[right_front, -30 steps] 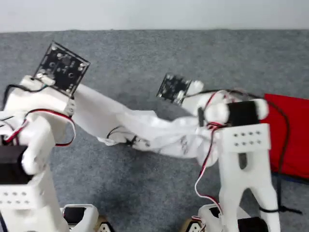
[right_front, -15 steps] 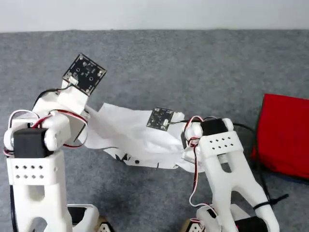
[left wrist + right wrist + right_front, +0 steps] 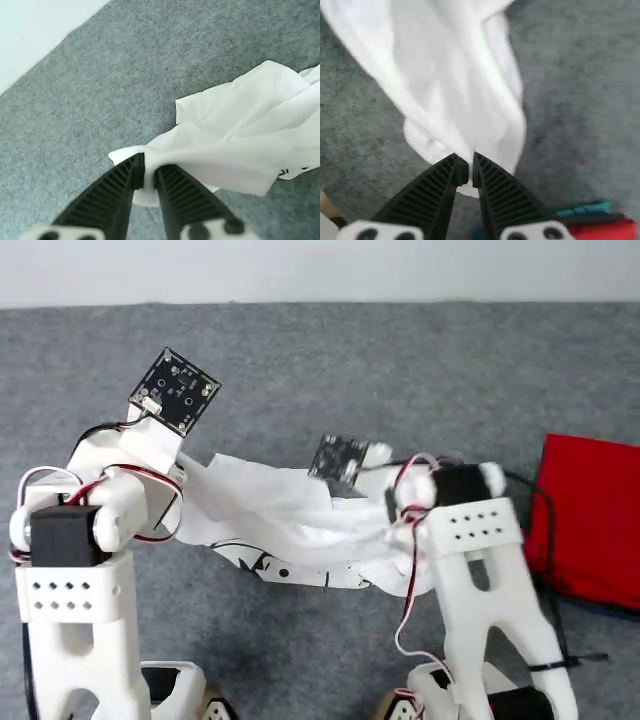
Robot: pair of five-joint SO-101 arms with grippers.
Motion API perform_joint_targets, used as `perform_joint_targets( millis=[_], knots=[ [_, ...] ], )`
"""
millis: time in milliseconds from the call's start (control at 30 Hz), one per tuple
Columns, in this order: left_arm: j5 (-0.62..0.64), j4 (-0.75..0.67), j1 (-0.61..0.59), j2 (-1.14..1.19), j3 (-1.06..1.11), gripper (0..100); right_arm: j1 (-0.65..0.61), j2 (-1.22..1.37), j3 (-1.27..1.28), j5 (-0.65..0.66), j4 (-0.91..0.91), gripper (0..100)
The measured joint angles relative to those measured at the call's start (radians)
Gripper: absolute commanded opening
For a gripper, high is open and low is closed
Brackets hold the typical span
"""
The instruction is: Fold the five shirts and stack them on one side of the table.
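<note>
- White shirt (image 3: 290, 525) stretches, bunched, between both arms over the middle of the surface (image 3: 420, 370).
- Left pincer (image 3: 144, 176) is clamped on one shirt edge.
- Right pincer (image 3: 470, 171) grips a gathered end.
- Red folded shirt (image 3: 590, 525) lies at the surface's right edge.

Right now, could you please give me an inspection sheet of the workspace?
Surface: grey table covering, carpet-like.
Job's things: white shirt, bunched, spanning between the two grippers; red shirt, folded flat at the table edge beside the right arm.
Clutter: blue-green edge beneath the red shirt; cannot tell what it is.
Grippers: left gripper shut on one end of the white shirt; right gripper shut on the other end.
Cables: red, white and black wires run along both arms.
Surroundings: pale wall beyond the table's far edge.
</note>
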Motion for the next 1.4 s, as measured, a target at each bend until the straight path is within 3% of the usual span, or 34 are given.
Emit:
perform_joint_targets(
  millis=[233,567,900,1167,1400],
  knots=[
    [0.000,0.000,0.000,0.000,-0.081,1,0.084,0.000,-0.324,0.041,0.086,1.1],
    [0.000,-0.101,0.000,0.000,-0.431,1,0.178,0.000,-0.741,0.044,0.087,1.1],
    [-0.117,-0.133,0.005,-0.002,-0.695,1,0.262,0.000,-0.970,0.046,-0.043,1.1],
    [-0.305,-0.133,0.005,-0.008,-0.821,1,0.267,-0.009,-1.162,0.046,-0.091,1.1],
    [-0.376,-0.302,0.005,-0.021,-0.872,1,0.333,-0.040,-1.191,0.046,-0.129,1.1]
  ],
)
